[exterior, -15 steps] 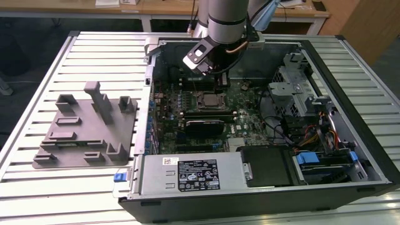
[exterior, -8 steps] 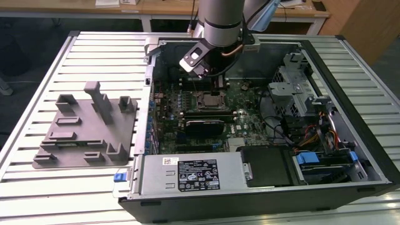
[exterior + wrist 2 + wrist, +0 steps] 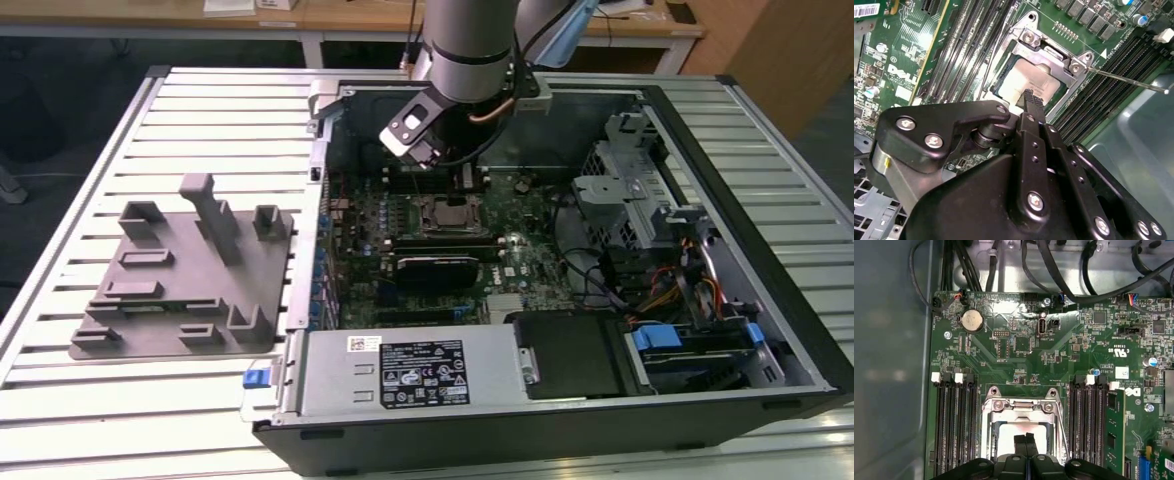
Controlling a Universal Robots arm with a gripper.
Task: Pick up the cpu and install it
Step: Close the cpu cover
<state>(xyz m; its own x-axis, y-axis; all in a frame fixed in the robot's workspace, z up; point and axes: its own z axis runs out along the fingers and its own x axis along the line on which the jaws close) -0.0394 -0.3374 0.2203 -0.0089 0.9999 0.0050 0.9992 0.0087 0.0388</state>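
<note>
While the gripper [image 3: 1030, 96] hangs over the socket [image 3: 1026, 37], its fingers [image 3: 1020, 441] are pressed together.
The cpu [image 3: 1019, 82] lies flat in the socket on the motherboard [image 3: 1004, 350], just under the fingertips; the tray [image 3: 187, 270] sits well apart.

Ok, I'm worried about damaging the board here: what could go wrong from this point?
The gripper, jaws closed, is right over the cpu lying in the socket frame: pushing down could scratch it or bend contacts beneath. The thin lever juts out beside the frame and might catch the gripper.
</note>
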